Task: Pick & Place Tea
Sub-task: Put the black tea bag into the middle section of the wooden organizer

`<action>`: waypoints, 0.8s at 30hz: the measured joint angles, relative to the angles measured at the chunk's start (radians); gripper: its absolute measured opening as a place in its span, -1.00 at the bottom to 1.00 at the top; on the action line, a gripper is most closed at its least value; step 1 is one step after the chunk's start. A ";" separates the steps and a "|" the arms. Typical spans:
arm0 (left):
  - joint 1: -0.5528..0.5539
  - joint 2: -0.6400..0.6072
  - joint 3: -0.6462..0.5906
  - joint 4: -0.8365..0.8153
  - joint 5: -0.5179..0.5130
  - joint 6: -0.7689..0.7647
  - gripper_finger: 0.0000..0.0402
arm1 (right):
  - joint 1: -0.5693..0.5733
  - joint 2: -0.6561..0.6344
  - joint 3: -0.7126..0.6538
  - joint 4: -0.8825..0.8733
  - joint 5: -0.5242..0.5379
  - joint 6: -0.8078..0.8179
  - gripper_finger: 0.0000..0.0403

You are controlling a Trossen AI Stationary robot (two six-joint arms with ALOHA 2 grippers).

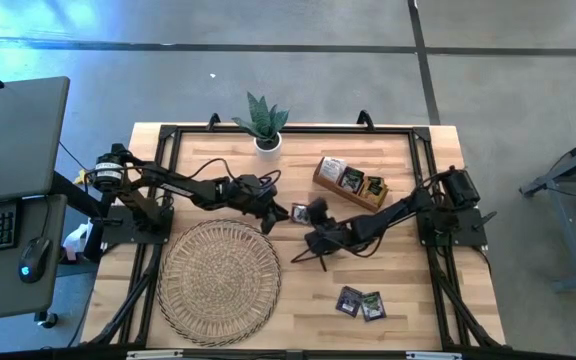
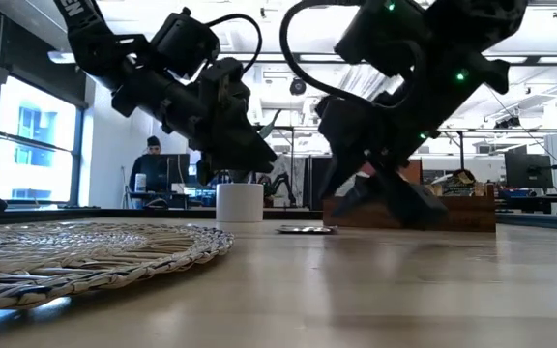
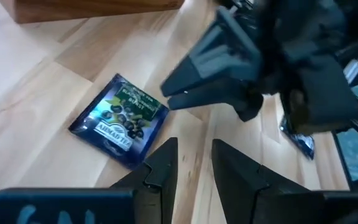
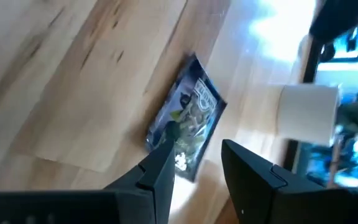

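A dark blue tea sachet [image 1: 300, 212] lies flat on the table between my two grippers; it also shows in the left wrist view [image 3: 120, 115], the right wrist view [image 4: 188, 118] and the low view [image 2: 307, 229]. My left gripper [image 3: 194, 152] is open and hovers just left of it [image 1: 278, 213]. My right gripper [image 4: 196, 149] is open and hangs low just right of it [image 1: 315, 212]. Several more sachets stand in the wooden tray [image 1: 351, 182]. Two others [image 1: 360, 302] lie flat toward the table's near edge. My right gripper has one fingertip [image 4: 163, 155] over the near edge of the dark blue sachet [image 4: 182, 158], slanting down from the table's right. Whether it touches the sachet I cannot tell. The sachet lies flat on the table.
The round woven mat [image 1: 218, 280] fills the near left of the table. A small plant in a white pot [image 1: 265, 138] stands at the far edge. The two grippers' fingers point at each other, close together. A person sits at a desk [image 2: 153, 164] in the room behind.
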 joint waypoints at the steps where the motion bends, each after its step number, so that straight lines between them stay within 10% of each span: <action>1: 0.000 0.000 0.000 -0.001 -0.006 0.000 -0.51 | 0.000 0.000 0.005 0.000 0.008 -0.028 -0.36; 6: 0.000 0.000 0.000 -0.009 -0.045 -0.003 -0.51 | 0.019 0.000 0.042 0.007 0.059 0.051 -0.36; 15: 0.001 0.000 -0.001 -0.022 -0.120 -0.003 -0.51 | -0.046 0.000 0.048 -0.104 -0.218 0.915 -0.36; 24: 0.000 0.091 0.005 -0.058 -0.152 -0.014 -0.51 | -0.087 0.000 0.049 -0.109 -0.297 1.235 -0.36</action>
